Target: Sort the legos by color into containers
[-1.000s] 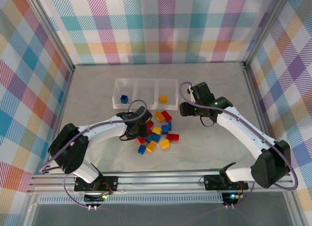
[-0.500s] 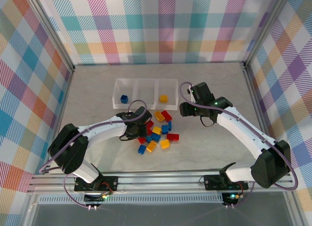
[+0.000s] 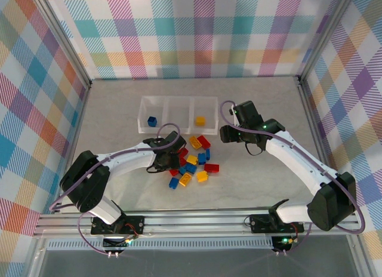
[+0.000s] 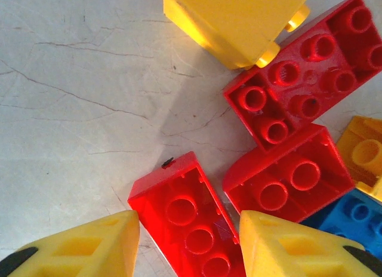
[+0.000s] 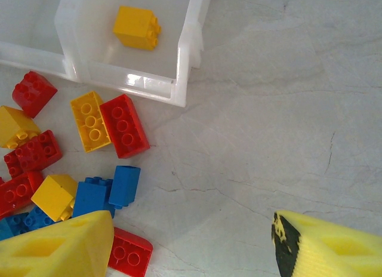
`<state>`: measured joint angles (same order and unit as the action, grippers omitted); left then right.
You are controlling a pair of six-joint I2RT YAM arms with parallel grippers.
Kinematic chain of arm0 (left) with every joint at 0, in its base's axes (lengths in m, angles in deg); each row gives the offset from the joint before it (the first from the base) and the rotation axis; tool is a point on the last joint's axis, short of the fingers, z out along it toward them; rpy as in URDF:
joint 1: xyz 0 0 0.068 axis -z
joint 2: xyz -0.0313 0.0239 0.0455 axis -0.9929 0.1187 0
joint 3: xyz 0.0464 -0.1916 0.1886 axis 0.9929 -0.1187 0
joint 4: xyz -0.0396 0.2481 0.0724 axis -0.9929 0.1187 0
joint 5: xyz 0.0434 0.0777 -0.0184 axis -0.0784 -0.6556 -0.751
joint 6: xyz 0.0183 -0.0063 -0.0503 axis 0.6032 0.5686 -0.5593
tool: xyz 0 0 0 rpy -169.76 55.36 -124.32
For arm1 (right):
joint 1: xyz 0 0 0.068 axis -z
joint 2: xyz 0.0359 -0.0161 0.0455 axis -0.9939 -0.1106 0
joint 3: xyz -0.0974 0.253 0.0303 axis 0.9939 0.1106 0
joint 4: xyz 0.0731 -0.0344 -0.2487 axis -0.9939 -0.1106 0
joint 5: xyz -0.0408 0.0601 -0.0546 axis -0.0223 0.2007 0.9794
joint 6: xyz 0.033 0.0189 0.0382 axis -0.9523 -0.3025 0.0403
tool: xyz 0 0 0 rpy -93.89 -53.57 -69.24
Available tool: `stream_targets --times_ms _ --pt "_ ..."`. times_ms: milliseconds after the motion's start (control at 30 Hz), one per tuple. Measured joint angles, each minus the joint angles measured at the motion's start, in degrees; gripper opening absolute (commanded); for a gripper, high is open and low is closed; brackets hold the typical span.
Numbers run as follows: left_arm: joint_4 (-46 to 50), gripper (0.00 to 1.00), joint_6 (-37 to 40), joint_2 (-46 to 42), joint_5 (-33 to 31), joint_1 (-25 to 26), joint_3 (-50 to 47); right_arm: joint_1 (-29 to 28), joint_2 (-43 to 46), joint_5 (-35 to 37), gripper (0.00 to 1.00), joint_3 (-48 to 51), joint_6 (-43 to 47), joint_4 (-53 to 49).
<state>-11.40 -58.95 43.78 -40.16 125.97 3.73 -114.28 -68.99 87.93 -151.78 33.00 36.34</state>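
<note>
**Sorting cell, top and wrist views.** We see the left hand (image 4: 188,232) low over the pile of bricks (image 3: 196,160). Its yellow fingers (image 4: 89,247) stand apart on either side of a red brick (image 4: 191,220), which lies upside down on the worktop (image 3: 113,116). We cannot tell whether they press its sides. From above, this hand hides the pile's left edge. The left wrist view cuts off the neighbouring red, yellow and blue bricks at its borders. The right hand (image 5: 191,247) hangs spread wide, holding nothing, over bare worktop to the right of the pile. The clear tray (image 3: 179,99) stands just beyond the pile, with a blue brick (image 3: 152,120) in its left compartment and a yellow brick (image 5: 137,27) in its right. Its see-through walls are faint from above. The worktop is grey and stone-patterned, with hairline cracks. Pastel plaid walls (image 3: 197,32) enclose it.
</note>
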Motion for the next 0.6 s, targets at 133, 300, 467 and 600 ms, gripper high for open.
stream_targets --times_ms 133,300,467,600 --pt "-0.04 0.47 0.00 0.04 -0.11 0.00 -0.02 0.00 0.04 0.00 0.71 0.00 0.00 0.00" --pt "-0.04 0.47 0.02 0.15 -0.13 0.00 -0.04 0.00 0.04 0.00 0.71 0.02 0.00 -0.15" --pt "-0.17 0.53 0.02 0.57 -0.35 0.00 -0.04 0.00 0.13 0.02 0.71 0.04 0.00 -0.15" --pt "-1.20 0.54 0.00 1.79 0.07 0.00 -0.68 0.00 0.26 0.07 0.71 0.09 0.00 -0.15"
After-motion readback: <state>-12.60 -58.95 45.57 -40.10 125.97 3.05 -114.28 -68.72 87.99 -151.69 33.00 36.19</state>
